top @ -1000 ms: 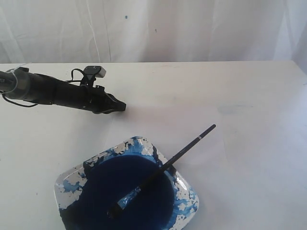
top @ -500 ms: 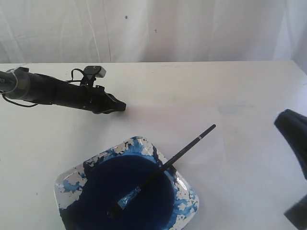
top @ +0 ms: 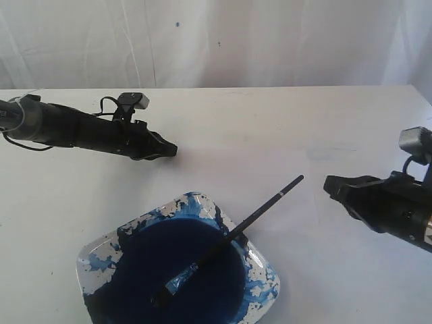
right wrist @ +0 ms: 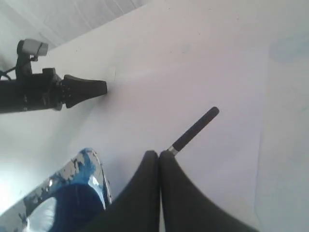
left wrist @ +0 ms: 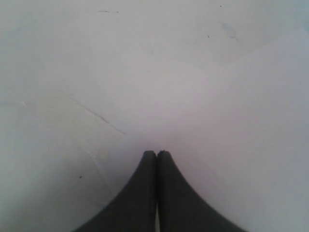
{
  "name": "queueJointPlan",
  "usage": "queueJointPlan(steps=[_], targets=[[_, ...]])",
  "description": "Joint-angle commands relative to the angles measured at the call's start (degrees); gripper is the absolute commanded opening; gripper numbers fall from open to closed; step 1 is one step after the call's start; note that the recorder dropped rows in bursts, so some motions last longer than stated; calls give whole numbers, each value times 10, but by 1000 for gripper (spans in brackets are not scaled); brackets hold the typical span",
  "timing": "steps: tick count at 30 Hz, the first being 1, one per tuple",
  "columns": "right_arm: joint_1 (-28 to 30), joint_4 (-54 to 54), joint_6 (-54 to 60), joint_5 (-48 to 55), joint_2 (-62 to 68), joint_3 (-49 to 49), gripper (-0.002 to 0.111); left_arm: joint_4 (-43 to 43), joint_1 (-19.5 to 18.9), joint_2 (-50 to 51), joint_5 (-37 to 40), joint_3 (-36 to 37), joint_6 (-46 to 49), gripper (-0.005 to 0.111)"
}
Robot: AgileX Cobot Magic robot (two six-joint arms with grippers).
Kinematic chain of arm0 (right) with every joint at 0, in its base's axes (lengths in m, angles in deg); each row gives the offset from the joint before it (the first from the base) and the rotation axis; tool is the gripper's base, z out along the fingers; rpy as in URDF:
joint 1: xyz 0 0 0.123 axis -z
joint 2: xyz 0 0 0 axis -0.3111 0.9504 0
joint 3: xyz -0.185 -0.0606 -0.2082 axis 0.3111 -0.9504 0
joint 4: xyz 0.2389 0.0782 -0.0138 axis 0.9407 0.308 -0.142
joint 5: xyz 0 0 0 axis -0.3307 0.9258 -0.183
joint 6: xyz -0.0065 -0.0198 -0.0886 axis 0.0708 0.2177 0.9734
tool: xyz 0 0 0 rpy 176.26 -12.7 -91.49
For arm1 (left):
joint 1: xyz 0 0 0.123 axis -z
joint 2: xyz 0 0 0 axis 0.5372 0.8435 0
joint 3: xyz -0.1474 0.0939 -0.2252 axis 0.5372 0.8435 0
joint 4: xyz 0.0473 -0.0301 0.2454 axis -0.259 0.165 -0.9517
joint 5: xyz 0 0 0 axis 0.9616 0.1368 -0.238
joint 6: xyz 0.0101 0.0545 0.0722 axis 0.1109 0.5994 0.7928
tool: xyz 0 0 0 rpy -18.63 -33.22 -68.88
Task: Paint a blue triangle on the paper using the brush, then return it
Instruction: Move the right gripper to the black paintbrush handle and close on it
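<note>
My right claw (top: pixel 328 183), jaws together and empty, has just swung in from 3 o'clock toward the handle end of the brush (top: pixel 233 236) — bristles resting in the paint dish (top: pixel 266 275) at 6 o'clock — so I judge the pick-up is next, nothing painted yet.

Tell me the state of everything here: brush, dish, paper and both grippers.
brush: lying free, bristles in the paint, handle propped on the dish rim.
dish: upright, holding dark blue paint.
paper: flat, no triangle visible.
left gripper: shut, empty.
right gripper: shut, empty, clear of the brush.
</note>
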Motion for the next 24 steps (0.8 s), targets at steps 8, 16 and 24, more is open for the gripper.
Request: queueJointPlan(steps=[8,16,24], targets=[[-1,-3,-140,-209,243,66,1,7,2,0,7,-1,-3,0],[-1,-13,-144,-188,272,94,82,7,2,0,6,-1,-3,0],[-25,0,-168,-113,272,152,74,7,2,0,6,-1,-3,0]])
